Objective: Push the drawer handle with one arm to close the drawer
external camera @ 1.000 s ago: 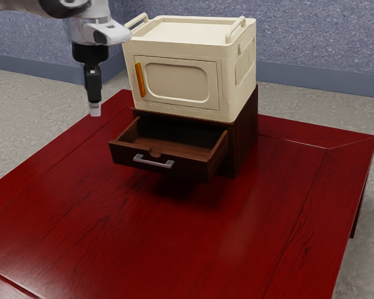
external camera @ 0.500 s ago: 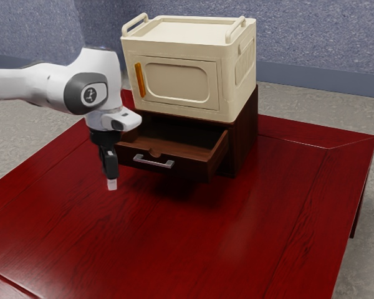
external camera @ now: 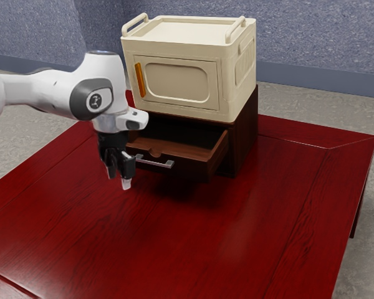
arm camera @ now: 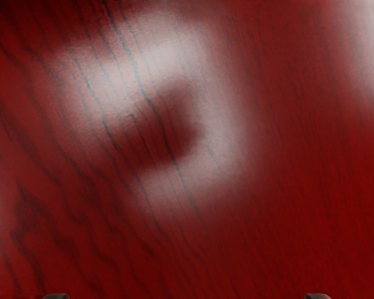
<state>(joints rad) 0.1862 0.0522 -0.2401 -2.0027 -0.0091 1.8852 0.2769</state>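
My gripper [external camera: 118, 179] hangs low over the table in the exterior view, fingers apart and nothing between them. It is in front of the drawer's left part, just to the exterior view's left of the metal handle [external camera: 159, 164]; whether it touches the handle I cannot tell. The drawer [external camera: 187, 167] stands pulled out of its dark wooden cabinet [external camera: 244, 140], and my hand hides its left front corner. Both tips of the gripper [arm camera: 187, 296] show far apart at the wrist view's lower edge.
A cream box [external camera: 181, 81] with an orange handle [external camera: 140, 80] and two top rails sits on the cabinet. The glossy red table [external camera: 193, 243] lies below the hand, and in the wrist view its grain [arm camera: 280, 205] carries pale reflections.
My arm came down from high at the exterior view's left to low before the drawer, then shifted slightly toward that view's right while the hand turned. Drawer and box have not moved.
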